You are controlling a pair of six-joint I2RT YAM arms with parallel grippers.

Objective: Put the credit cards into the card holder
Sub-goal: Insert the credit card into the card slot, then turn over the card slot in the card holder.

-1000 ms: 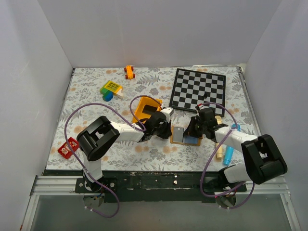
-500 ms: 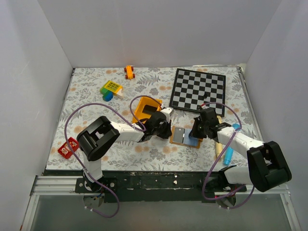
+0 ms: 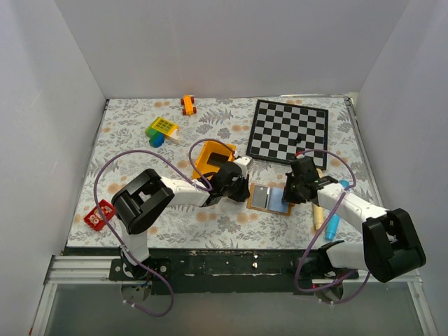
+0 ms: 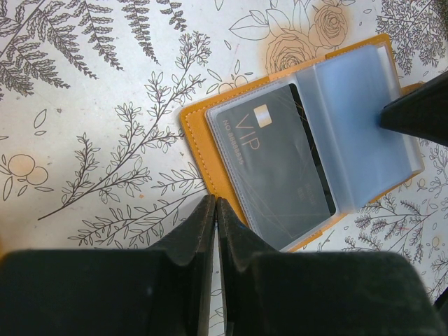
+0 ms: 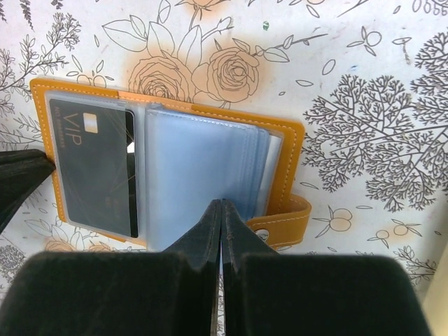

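Note:
The tan card holder [image 3: 280, 208] lies open on the table between both arms. It also shows in the left wrist view [image 4: 199, 147] and the right wrist view [image 5: 292, 164]. A dark credit card marked VIP [image 4: 273, 164] sits in the clear sleeve on its left half, also seen in the right wrist view [image 5: 94, 164]. Pale blue sleeves [image 5: 199, 178] cover the right half. My left gripper [image 4: 215, 203] is shut, its tip at the holder's left edge. My right gripper [image 5: 220, 204] is shut, its tip resting on the blue sleeves beside the snap strap [image 5: 280, 227].
A yellow bin [image 3: 203, 155] with a dark flat piece in it stands behind the left gripper. The chequered board [image 3: 288, 130] lies at the back right. A blue marker [image 3: 333, 222] and a tan stick [image 3: 318, 217] lie right of the holder. Toys sit at the left and back.
My right gripper has shifted a little to the right over the holder, and more of the pale blue sleeves shows. The left arm has not moved.

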